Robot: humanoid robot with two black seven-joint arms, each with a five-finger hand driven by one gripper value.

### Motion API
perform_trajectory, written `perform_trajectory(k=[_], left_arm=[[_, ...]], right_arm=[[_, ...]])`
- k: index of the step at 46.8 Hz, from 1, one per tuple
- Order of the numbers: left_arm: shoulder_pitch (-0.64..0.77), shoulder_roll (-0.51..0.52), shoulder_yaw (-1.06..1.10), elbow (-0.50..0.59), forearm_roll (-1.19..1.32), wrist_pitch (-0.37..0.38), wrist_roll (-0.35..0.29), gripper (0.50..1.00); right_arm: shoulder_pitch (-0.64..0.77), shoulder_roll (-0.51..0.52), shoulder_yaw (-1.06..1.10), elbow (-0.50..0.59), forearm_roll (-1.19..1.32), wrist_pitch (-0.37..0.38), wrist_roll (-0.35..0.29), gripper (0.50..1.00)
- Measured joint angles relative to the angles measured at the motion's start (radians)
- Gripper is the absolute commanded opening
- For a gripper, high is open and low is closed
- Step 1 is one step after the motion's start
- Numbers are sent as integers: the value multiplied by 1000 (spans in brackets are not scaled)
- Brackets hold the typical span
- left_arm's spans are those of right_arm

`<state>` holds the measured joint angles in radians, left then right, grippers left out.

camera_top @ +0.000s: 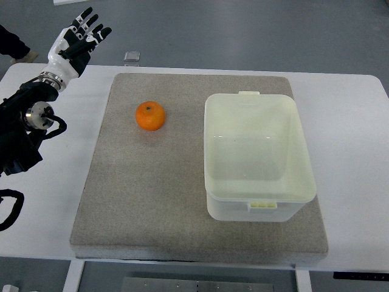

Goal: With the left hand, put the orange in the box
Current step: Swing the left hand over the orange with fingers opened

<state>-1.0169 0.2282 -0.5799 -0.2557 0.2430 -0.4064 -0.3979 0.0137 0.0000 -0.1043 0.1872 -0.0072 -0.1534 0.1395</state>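
Observation:
An orange (150, 115) lies on the grey mat (152, 201), in its upper left part. To its right stands a pale, translucent box (258, 157) with nothing visible inside. My left hand (81, 38) is raised at the top left corner, beyond the table's far edge, fingers spread and holding nothing. It is well away from the orange, up and to the left of it. The right arm does not show.
The mat covers the middle of a white table (352, 152). A small clear object (132, 57) lies on the floor beyond the table's far edge. A dark shoe (15, 48) shows at the upper left.

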Motion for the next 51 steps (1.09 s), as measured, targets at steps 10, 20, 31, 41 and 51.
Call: perform_trajectory(k=[10,20,31,41,51], left_arm=[[-68,28,256,-62,17,34,2,992],[-190,61,546,-56,33,-22,1,992],[-260,77,753,-57,77,-73,-2,994],[-299,98,772,-65,381,-118,-68,992],[-390,127,774,-127,695,-126,-211,992]], right_arm=[[0,0,0,0,0,0,0,932],[0,0,0,0,0,0,0,932],[0,0,0,0,0,0,0,932],[0,0,0,0,0,0,0,932],[-1,0,0,0,0,0,0,932]])
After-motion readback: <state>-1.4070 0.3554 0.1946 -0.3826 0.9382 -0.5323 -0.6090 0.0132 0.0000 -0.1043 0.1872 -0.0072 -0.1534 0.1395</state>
